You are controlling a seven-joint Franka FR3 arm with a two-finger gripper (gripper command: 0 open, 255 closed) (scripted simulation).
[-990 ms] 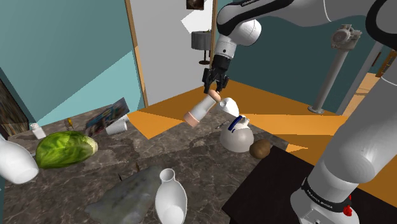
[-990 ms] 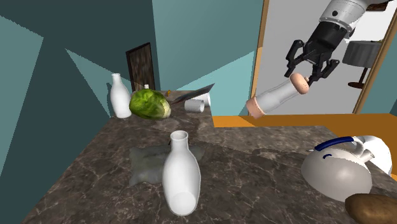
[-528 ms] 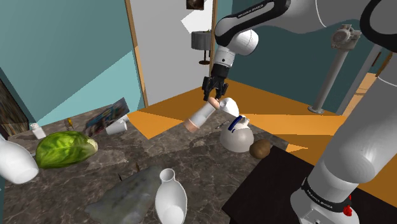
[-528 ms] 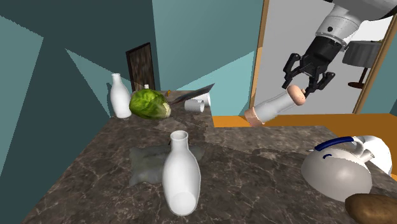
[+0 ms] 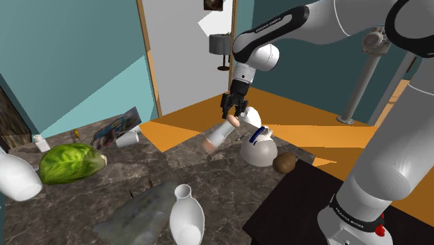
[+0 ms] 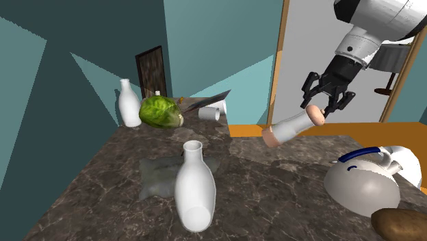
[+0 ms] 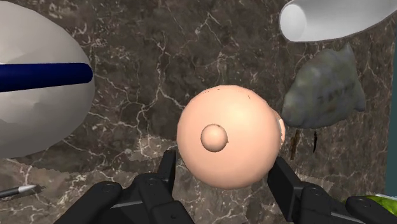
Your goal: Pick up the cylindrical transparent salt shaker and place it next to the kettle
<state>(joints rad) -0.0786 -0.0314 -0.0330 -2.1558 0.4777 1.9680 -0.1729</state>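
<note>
— Where do we find the salt shaker (image 5: 221, 132) (image 6: 291, 125) at this moment?

— We find it in the air near the kettle (image 5: 259, 147) (image 6: 363, 181), not touching it. In the shoulder view it is left of the kettle and a little higher. It is tilted, with one peach-coloured cap up and the other end lower, pointing away from the kettle.

— And what do we see of the gripper (image 5: 234, 117) (image 7: 222, 178)?

— Its two black fingers (image 7: 167, 168) are partly closed and press the round upper cap from both sides. So it holds the shaker by this cap.

— What is under the shaker?

— The dark marble counter (image 5: 222, 177). In the wrist view we see bare marble between the shaker and the kettle's white body with its blue handle.

— Which other things are around the kettle?

— A brown lump (image 5: 284, 163) lies just beside the kettle, on the side away from the shaker. A white bottle (image 5: 186, 217) stands well apart from the kettle, and a grey crumpled thing (image 5: 139, 209) lies beside it.
</note>
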